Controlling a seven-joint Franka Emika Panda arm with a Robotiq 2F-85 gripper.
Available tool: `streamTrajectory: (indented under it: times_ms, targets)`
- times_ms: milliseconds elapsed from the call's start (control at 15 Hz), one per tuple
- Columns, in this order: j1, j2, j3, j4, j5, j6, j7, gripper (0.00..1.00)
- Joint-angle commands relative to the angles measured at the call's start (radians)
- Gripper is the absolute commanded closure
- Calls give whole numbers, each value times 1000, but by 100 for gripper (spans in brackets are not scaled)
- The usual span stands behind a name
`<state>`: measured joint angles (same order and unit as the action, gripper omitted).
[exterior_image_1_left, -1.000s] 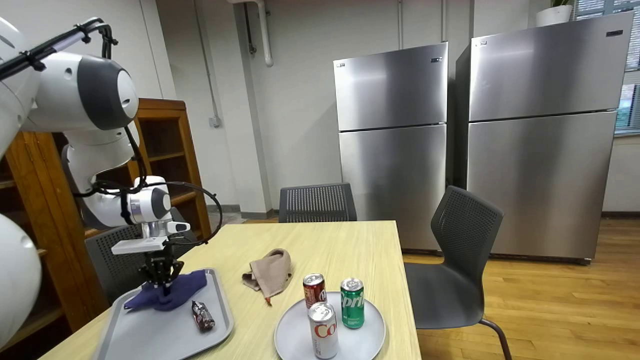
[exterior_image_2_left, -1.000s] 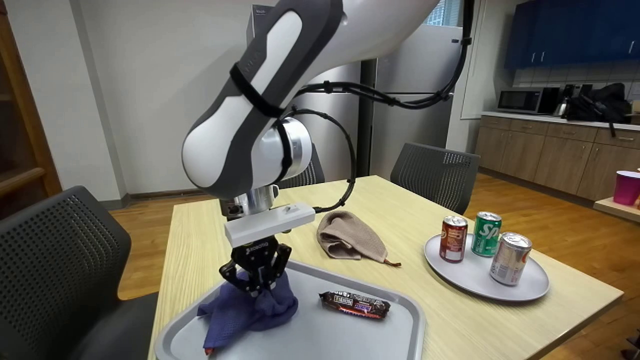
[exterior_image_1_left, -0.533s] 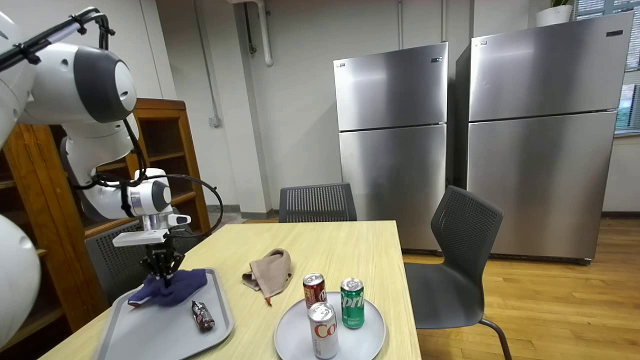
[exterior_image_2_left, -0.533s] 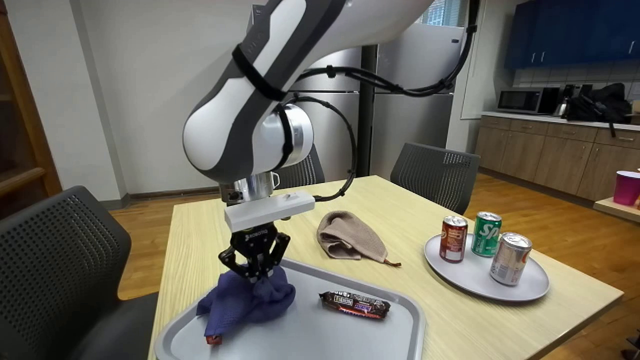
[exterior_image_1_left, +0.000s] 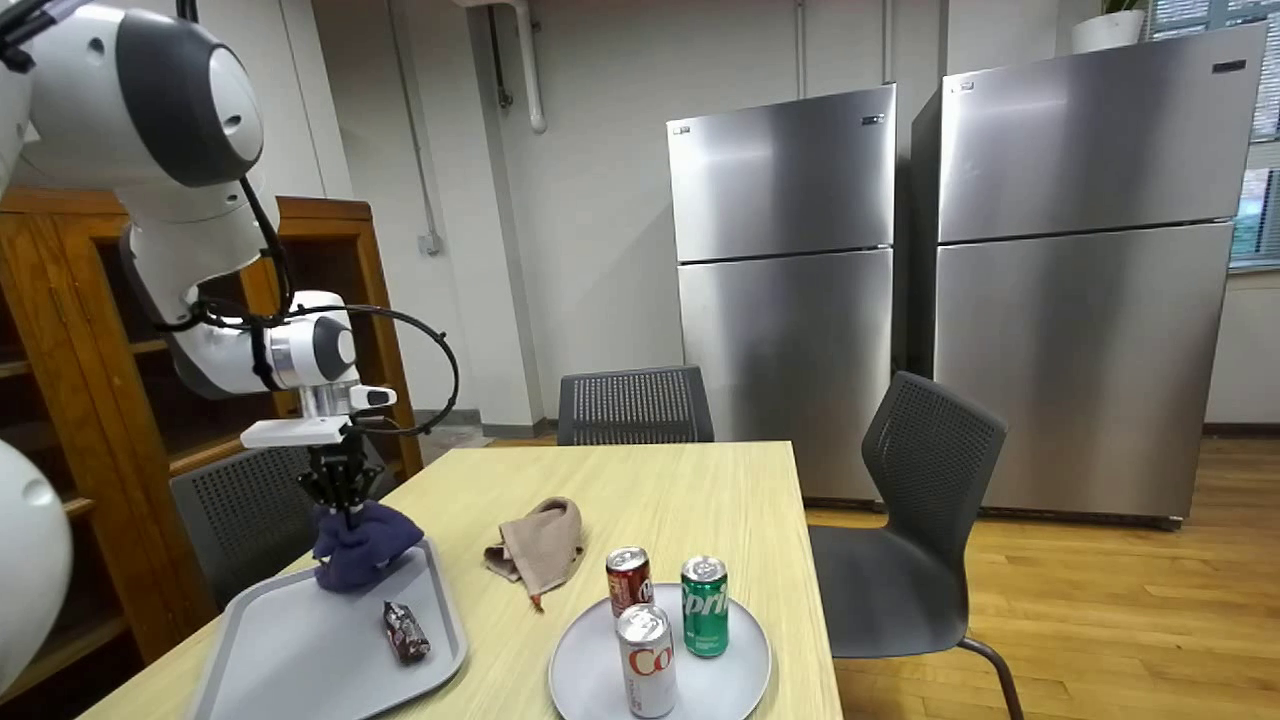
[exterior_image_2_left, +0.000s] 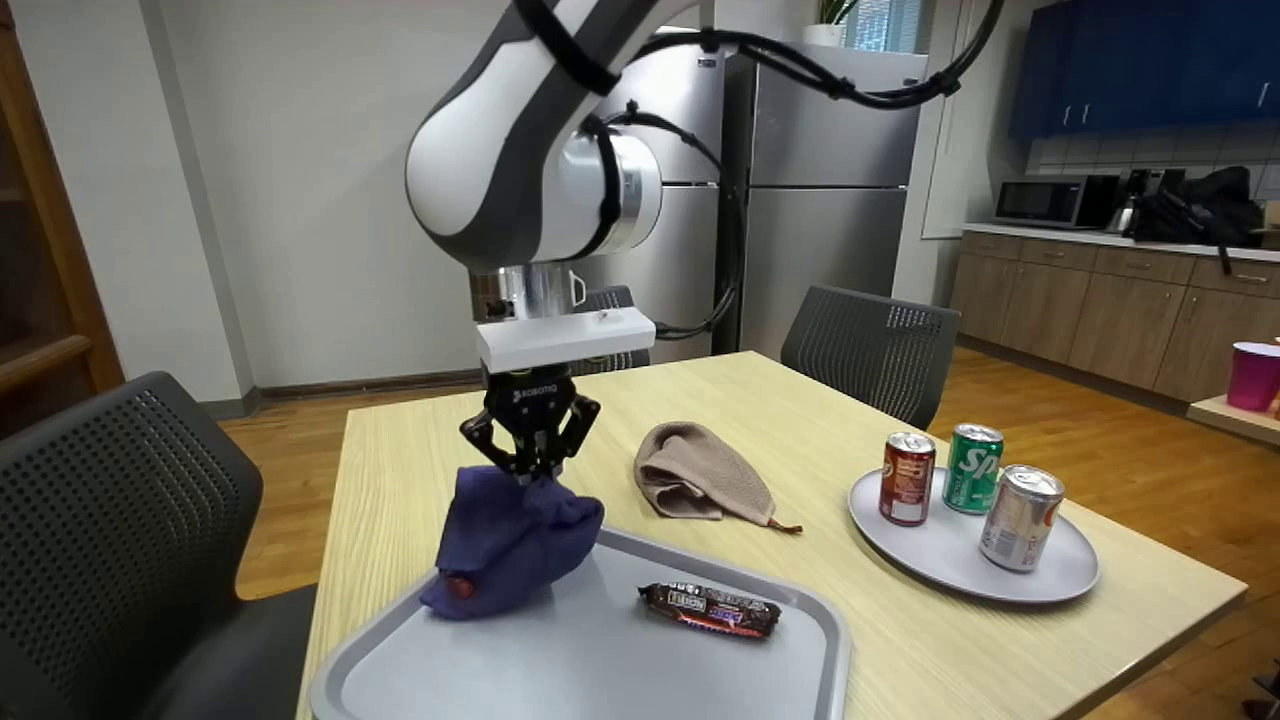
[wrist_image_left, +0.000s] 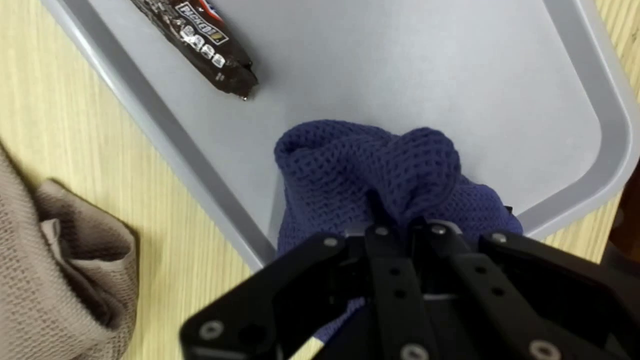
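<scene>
- Here's the action: the claw points straight down, its fingers clenched tight on a gathered fold of dark blue cloth!
- And there hangs the cloth, bunched beneath the fingertips in both exterior views, flaring out below the pinch at a corner of the grey tray.
- Are its lowest folds touching the tray? Can't tell from these angles.
- Look low on the cloth: a small red patch peeks out, bright against all that blue, too small to make out.
- Over to the wrist view, where rounded folds bulge out past the fingertips, the textured weave sharp and clear, bare tray beyond.
- Also on the tray, lying flat and apart from the cloth, a snack bar in a dark, shiny wrapper.
- Just off the tray, on the pale wooden surface, a beige cloth sits crumpled, tapering to a narrow reddish tip.
- Further along, a round grey plate carries three cans, all upright: a reddish-brown can, a green can and a silver can, grouped close together.
- Around the surface stand dark chairs, with two steel fridges gleaming behind.
</scene>
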<state>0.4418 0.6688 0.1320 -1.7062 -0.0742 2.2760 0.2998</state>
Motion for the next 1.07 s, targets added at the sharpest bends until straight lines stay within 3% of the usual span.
streamTrajectory:
  times_ms: [0, 1000]
  targets:
    - [-52, -92, 6, -77, 28, 34, -7, 98]
    - [-237, -103, -55, -50, 107, 136, -25, 98]
